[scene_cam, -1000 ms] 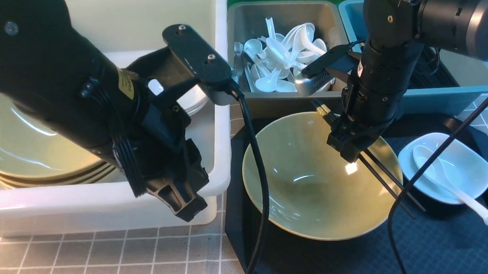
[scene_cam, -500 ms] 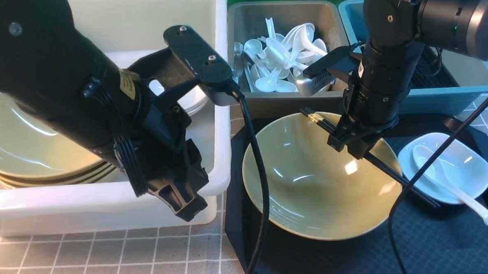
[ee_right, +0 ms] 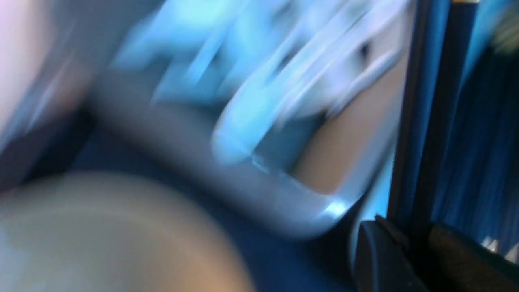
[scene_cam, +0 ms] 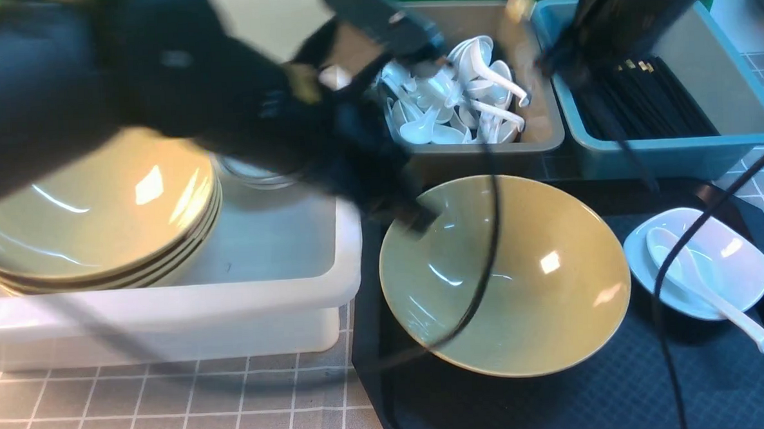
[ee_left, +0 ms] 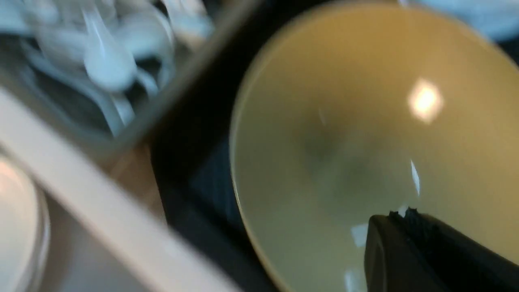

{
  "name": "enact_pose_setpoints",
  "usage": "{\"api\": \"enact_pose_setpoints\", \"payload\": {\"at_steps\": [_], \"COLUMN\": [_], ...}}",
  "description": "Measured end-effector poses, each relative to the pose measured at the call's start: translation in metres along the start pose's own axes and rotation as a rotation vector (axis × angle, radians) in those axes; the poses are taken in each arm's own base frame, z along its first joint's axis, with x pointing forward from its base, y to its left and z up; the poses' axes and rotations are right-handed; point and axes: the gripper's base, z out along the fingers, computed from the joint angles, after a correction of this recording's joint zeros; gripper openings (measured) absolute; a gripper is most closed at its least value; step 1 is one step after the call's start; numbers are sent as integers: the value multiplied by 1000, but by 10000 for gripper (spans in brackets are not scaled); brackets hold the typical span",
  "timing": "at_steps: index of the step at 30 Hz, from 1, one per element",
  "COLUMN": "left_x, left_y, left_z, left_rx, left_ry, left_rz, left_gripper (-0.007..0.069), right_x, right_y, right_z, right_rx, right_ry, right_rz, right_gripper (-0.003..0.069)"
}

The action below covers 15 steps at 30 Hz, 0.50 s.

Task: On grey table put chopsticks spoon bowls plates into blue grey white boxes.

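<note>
An olive-yellow bowl (scene_cam: 520, 286) sits on the black tray, and my left gripper (scene_cam: 414, 221) hangs shut and empty over its left rim. In the left wrist view its tips (ee_left: 401, 213) are pressed together above the bowl (ee_left: 365, 121). My right gripper (ee_right: 417, 231) is shut on the black chopsticks (ee_right: 440, 121), raised and blurred over the blue box (scene_cam: 676, 153), which holds more chopsticks (scene_cam: 648, 106). A white spoon (scene_cam: 701, 284) lies in a small white plate (scene_cam: 725, 251) on the tray's right. More bowls (scene_cam: 91, 208) are stacked in the white box (scene_cam: 167, 308).
The grey box (scene_cam: 533, 143) at the back holds several white spoons (scene_cam: 461, 101). The black tray (scene_cam: 558, 400) lies on the grey table (scene_cam: 171, 404). Black cables from both arms hang across the bowl and the plate.
The right gripper closed on the chopsticks and lifted them off the bowl, up and back toward the blue box. The left arm swung right, from the white box to the bowl's left rim.
</note>
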Motion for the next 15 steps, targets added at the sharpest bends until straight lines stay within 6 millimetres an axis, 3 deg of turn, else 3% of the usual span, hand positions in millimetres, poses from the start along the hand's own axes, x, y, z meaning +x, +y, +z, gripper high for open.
{"api": "enact_pose_setpoints", "payload": {"at_steps": [3,8,12,15], "left_x": [-20,-36,-38,-36], "left_y": [8,12,12,11], "left_z": [20,23,21,21], "left_rx": [-20,-29,-30,-16], "left_ry": [-78,-127,-135,-105], "left_rz": [-23,-22,-13,-11], "left_gripper": [-11,-11,-11,-11], "right_x": [-15,-18,-12,-4], "right_y": [-31,-68,-95,-107], "right_z": [17,53,86,105], "right_rx": [55,105,136,150], "right_ry": [-169,-310,-337,-292], "right_rz": [109,241,320,340], "right_gripper": [114,115,134,192]}}
